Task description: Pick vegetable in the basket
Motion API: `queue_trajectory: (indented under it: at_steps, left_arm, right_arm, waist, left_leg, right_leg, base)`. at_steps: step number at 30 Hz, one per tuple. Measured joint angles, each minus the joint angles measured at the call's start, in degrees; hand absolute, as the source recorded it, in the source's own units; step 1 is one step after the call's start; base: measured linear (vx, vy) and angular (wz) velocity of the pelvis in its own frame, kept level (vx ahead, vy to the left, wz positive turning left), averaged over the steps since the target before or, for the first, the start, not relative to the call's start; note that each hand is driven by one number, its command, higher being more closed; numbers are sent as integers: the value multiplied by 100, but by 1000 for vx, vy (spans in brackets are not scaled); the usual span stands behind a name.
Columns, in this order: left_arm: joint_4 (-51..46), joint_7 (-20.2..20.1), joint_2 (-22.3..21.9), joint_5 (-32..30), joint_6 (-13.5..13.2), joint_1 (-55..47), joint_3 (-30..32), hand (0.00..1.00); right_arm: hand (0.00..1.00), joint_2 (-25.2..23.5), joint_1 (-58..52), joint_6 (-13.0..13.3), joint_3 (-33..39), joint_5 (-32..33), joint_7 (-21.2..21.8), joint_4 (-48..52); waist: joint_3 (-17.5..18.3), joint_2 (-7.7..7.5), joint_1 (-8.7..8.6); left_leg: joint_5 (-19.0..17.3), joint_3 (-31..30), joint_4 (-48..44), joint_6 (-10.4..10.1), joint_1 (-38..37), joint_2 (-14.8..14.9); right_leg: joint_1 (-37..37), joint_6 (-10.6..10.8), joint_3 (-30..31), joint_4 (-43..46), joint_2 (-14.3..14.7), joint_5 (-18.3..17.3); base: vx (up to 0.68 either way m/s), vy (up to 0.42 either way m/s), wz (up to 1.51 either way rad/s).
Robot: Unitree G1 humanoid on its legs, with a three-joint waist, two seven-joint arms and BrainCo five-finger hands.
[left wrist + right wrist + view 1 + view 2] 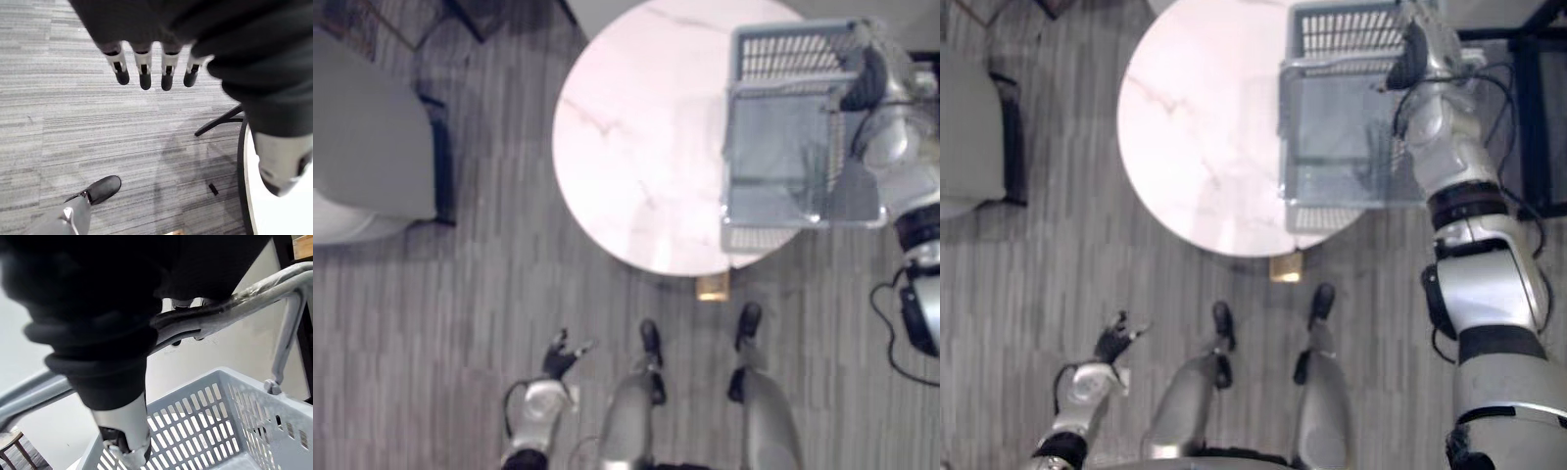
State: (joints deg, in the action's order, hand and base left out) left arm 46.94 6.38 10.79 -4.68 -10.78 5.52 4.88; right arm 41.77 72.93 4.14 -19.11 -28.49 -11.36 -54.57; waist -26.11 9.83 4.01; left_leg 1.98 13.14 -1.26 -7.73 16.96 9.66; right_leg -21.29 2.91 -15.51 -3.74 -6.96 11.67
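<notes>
A grey plastic basket (781, 54) with slotted walls hangs over the right side of the round table, partly past its edge. My right hand (867, 80) is shut on the basket's raised grey handle (244, 303). In the right wrist view the fingers of that hand (112, 367) wrap round the bar, above the slotted wall (195, 426). The basket's inside shows a bare grey bottom (1351, 127). I cannot tell whether it rests on the tabletop. My left hand (563, 357) hangs low over the floor on the left, open, its fingers (144, 73) straight.
The round white marble table (636, 147) fills the middle. A grey padded seat (362, 147) stands at the left. A small tan block (713, 286) lies at the table's near edge. A black frame (1528, 98) stands to the right of the basket.
</notes>
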Motion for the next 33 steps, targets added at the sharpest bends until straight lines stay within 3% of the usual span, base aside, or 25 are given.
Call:
queue_trajectory:
  at_steps: [2, 6, 12, 15, 17, 18, 19, 20, 22, 24, 27, 28, 29, 30, 31, 32, 33]
  left_arm:
    - [28, 2, 55, 3, -42, 111, -72, 0]
    - [4, 11, 60, 109, -64, 220, -277, 0]
    - [-24, 8, 24, 228, -62, 201, -453, 0]
    - [-200, 5, -191, 227, -57, 83, -464, 0]
    - [-253, 3, -240, 227, -56, 22, -463, 0]
    - [-361, 4, -242, 226, -39, -110, -460, 0]
    - [-411, 2, -239, 226, -25, -174, -459, 0]
    - [-413, 3, -229, 227, -14, -168, -455, 0]
    - [-428, 2, -218, 226, -5, -210, -454, 0]
    - [-433, -49, -238, 201, 60, -309, -505, 0]
    - [-323, -61, -242, 102, 152, -202, -573, 0]
    - [-325, -61, -240, 62, 153, -159, -568, 0]
    - [-329, -58, -230, -84, 158, -60, -481, 0]
    - [-332, -52, -200, -152, 161, -25, -325, 0]
    - [-329, -56, -215, -216, 159, -30, -214, 0]
    - [-344, -52, -145, -289, 176, -63, -131, 0]
    - [-348, -59, -55, -289, 214, -170, -99, 0]
  right_arm:
    - [100, 207, 160, 3, -209, -107, -17, -115]
    - [100, 528, 220, -6, -383, -321, -16, -269]
    - [100, 551, 62, -26, -388, -542, 16, -307]
    - [100, 435, -351, -32, -387, -539, 53, -189]
    - [100, 215, -700, -59, -379, -514, 105, -8]
    - [100, -6, -847, -64, -373, -465, 171, 106]
    - [100, -166, -1096, -59, -315, -383, 195, 315]
    - [100, -293, -1448, -46, -73, -270, 197, 555]
    - [100, -589, -2091, -74, 393, -179, 219, 1030]
    - [100, -1209, -3177, -145, 1173, 219, 201, 1942]
    - [100, -2011, -4485, -281, 2026, 667, 79, 3270]
    - [100, -2144, -4793, -277, 2127, 713, 15, 3537]
    - [100, -2392, -5317, -272, 2250, 827, -63, 3969]
    - [100, -2674, -5729, -261, 2293, 860, -63, 4203]
    - [100, -2792, -5921, -249, 2293, 871, -61, 4295]
    - [100, -2982, -6303, -228, 2333, 871, -71, 4387]
    - [100, -3073, -6620, -220, 2330, 866, -50, 4381]
  waist:
    - [-5, 14, 86]
    - [-15, 73, 102]
    - [-13, 79, 136]
    - [-27, 47, 165]
    - [-74, -60, 176]
    - [-71, -96, 212]
    - [-73, -127, 233]
    - [-52, -217, 182]
    - [11, -444, 97]
    - [174, -798, -39]
    - [229, -912, -411]
    - [244, -924, -450]
    - [251, -944, -540]
    - [287, -960, -535]
    - [316, -945, -515]
    - [374, -1032, -603]
    - [504, -1246, -647]
  left_leg:
    - [44, -92, 6, 5, 152, -14]
    - [195, -286, 132, 24, 265, -64]
    - [389, -276, 449, 31, 30, -102]
    - [275, -324, 262, -3, -197, -75]
    - [-288, -878, -589, -127, -102, 15]
    - [-720, -1558, -1085, -240, -42, 76]
    - [-1083, -1823, -1397, -338, -62, 154]
    - [-1153, -1788, -1495, -332, -113, 175]
    - [-1176, -1614, -1417, -322, -320, 181]
    - [-1274, -1092, -1318, -242, -584, 151]
    - [-1554, -452, -1520, -89, -812, 80]
    - [-1604, -322, -1570, -58, -858, 77]
    - [-1639, 1, -1573, 14, -1017, 88]
    - [-1587, 467, -1407, 106, -1260, 261]
    - [-1574, 750, -1256, 158, -1392, 357]
    - [-1545, 1092, -1045, 137, -1723, 320]
    - [-1563, 1480, -1114, 134, -1926, 250]
  right_leg:
    - [-146, 0, -39, 63, -32, -1]
    - [-194, 2, -222, 100, -77, -9]
    - [-166, -58, -233, 253, -102, -67]
    - [-33, -44, -115, 567, -107, -273]
    - [116, -69, 12, 729, -5, -395]
    - [199, -49, 169, 728, 154, -421]
    - [305, -47, 314, 647, 307, -421]
    - [420, -5, 369, 535, 354, -378]
    - [563, 33, 554, 374, 390, -309]
    - [544, 124, 1031, 250, 375, -208]
    - [492, 115, 1472, 307, 381, -30]
    - [434, 105, 1528, 388, 391, -22]
    - [334, -78, 1479, 518, 456, 181]
    - [338, -358, 1311, 270, 622, 762]
    - [269, -558, 1029, 639, 659, 429]
    - [114, -775, 151, 1955, 453, -813]
    - [180, -709, -576, 2741, 90, -1541]
  base:
    - [2, 34, 22]
    - [-3, 30, 26]
    - [3, 16, 3]
    - [39, -2, -12]
    - [48, -48, -43]
    - [21, -4, -90]
    - [3, 36, -85]
    - [21, 70, -53]
    - [55, 55, -42]
    - [82, 99, -91]
    - [65, 112, -95]
    - [8, 63, -115]
    - [-41, 45, -154]
    - [-71, 22, -172]
    - [-26, 14, -173]
    - [57, 2, -144]
    - [93, 15, -136]
